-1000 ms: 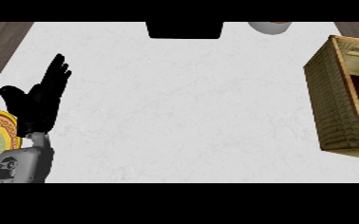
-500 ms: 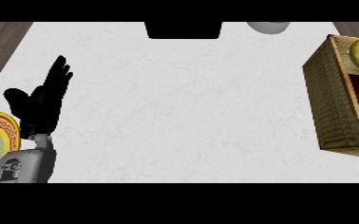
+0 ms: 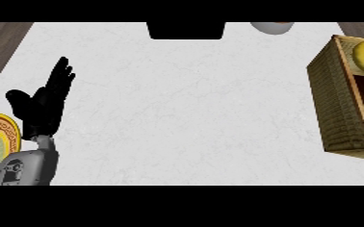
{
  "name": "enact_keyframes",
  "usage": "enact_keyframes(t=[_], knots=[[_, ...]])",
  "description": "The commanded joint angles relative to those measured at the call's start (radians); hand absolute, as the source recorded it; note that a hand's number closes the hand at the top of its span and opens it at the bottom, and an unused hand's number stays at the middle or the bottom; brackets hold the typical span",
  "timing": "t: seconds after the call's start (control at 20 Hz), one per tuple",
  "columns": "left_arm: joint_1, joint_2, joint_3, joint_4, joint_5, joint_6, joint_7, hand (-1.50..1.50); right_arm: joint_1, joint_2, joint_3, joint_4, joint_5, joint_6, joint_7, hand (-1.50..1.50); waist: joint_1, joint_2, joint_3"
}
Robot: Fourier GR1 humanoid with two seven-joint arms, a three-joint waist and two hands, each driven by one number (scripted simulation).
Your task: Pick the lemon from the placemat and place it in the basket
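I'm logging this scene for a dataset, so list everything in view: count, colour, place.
white marbled counter top: one, white, fills most of the view
flat black rectangular shape: one, black, far edge, centre
pale grey rounded object: one, grey, far edge, right of the black shape; only partly visible, kind unclear
brown woven basket: one, brown, right edge
yellow rounded object: one, yellow, inside the basket's far end, cut by the view's edge; probably the lemon
yellow round patterned disc: one, yellow with an orange rim, left edge, partly behind the forearm
left hand: one, black, open, fingers up, resting at left
grey forearm: one, lower left
right hand: not in view
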Motion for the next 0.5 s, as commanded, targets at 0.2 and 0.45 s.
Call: enact_keyframes(t=[0.2, 0.45], knots=[[-0.008, -0.011, -0.002, 0.024, -0.024, 0.016, -0.002, 0.00, -0.037, 0.052, 0.006, 0.059, 0.106, -0.001, -0.025, 1.50, 0.000, -0.001, 0.000], [-0.037, -0.021, -0.011, 0.019, -0.031, 0.023, 0.025, 0.00, -0.018, 0.025, -0.018, 0.060, 0.120, 0.074, -0.046, 1.50, -0.006, -0.002, 0.000]])
